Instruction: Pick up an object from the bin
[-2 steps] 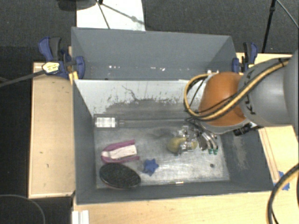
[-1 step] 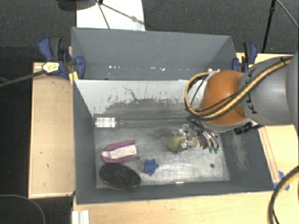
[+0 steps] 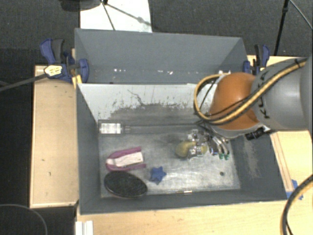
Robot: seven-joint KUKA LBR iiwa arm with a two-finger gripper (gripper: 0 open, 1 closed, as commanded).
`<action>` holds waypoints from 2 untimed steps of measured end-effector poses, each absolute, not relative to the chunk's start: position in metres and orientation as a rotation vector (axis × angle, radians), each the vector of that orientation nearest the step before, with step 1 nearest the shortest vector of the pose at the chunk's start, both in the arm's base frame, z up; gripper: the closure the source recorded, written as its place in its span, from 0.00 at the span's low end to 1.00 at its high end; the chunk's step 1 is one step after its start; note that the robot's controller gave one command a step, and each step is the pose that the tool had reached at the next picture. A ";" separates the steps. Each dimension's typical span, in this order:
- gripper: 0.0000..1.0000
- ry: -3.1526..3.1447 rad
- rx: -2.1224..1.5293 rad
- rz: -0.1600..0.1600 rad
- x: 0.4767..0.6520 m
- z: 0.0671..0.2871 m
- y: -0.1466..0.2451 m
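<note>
My gripper (image 3: 198, 147) is low in the right half of the bin, below the orange wrist cover. A small yellowish-olive rounded thing (image 3: 183, 149) lies on the bin floor right at its left side, touching or nearly touching the metal fingers. Whether that thing sits between the fingers I cannot tell. Some small green and white bits (image 3: 221, 153) lie just right of the gripper.
A clear plastic tube (image 3: 111, 128) lies by the back left wall. A purple and white packet (image 3: 125, 159), a black oval disc (image 3: 125, 185) and a small blue star-like piece (image 3: 157, 174) lie front left. The arm covers the bin's right back corner.
</note>
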State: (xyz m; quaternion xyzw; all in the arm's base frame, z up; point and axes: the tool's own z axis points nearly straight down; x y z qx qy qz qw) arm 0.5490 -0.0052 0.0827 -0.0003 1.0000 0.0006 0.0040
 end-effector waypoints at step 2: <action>1.00 3.135 0.004 0.002 0.553 0.170 -0.005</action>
